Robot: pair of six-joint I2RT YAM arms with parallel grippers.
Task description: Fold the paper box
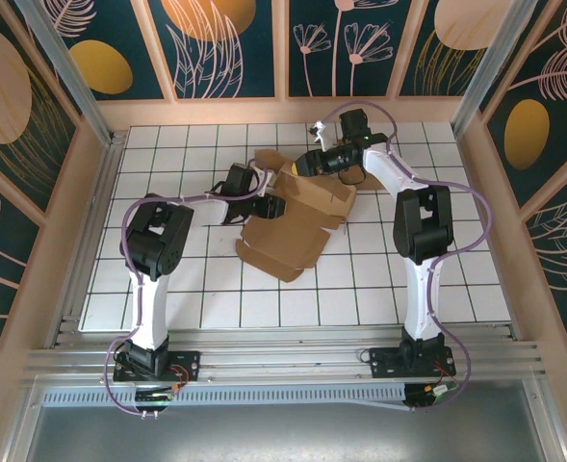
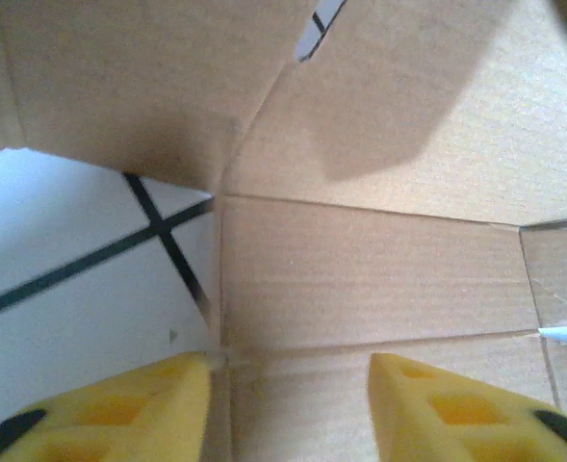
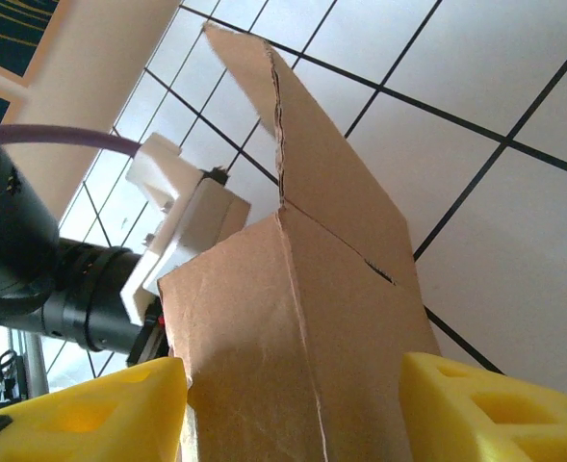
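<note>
Left claw (image 2: 291,364) spread, close to brown paper box (image 1: 293,241) on desk (image 1: 456,279); right claw (image 3: 291,366) open around its raised flap

Brown card on a white grid, ringed by teal, pink and ochre.

The paper box (image 1: 297,217) is plain kraft brown with a faint ribbed grain. The bench (image 1: 456,279) is white, crossed by thin dark lines into squares. The walls (image 1: 235,43) are deep teal with pale pink line-drawn leaves and flowers and flat ochre and peach ovals, set between pale beige strips. Both arms (image 1: 153,260) are black and white, trailing purple cables (image 1: 485,226). The left pincer (image 2: 293,371) and right pincer (image 3: 293,375) have bright yellow pads (image 3: 485,404).
</note>
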